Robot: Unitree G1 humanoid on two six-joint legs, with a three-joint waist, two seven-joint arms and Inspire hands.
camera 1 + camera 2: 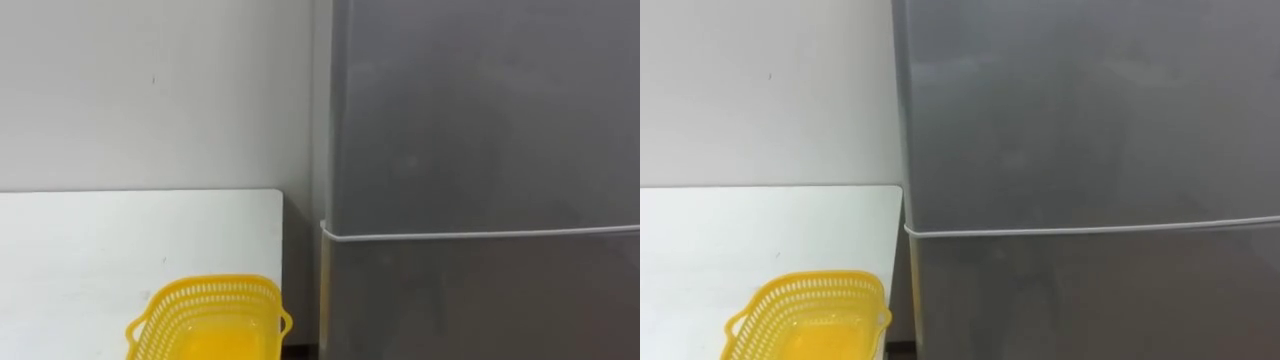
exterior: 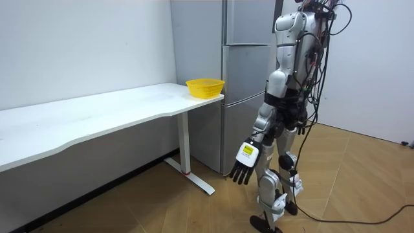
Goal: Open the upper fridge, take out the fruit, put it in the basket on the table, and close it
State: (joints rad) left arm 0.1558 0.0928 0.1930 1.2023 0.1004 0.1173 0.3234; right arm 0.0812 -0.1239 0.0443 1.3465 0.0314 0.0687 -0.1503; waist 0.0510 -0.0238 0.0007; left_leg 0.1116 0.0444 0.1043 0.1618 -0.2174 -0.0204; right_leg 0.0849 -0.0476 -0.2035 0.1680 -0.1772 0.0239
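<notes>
Facing the closed upper fridge door (image 1: 480, 110), I direct the left robot hand (image 2: 245, 162), hanging straight-fingered and empty, to the door's edge.

a white table (image 1: 100, 240) stands against a pale wall (image 1: 150, 90) and runs off to the left. a yellow mesh basket (image 1: 215, 290) sits on the table's near right part, close to its right edge. the floor (image 2: 362, 188) is wooden, laid in a herringbone pattern.

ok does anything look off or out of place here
Nothing stands out: the fridge doors are shut, the yellow basket sits upright on the white table beside it, and the left hand hangs open.
</notes>
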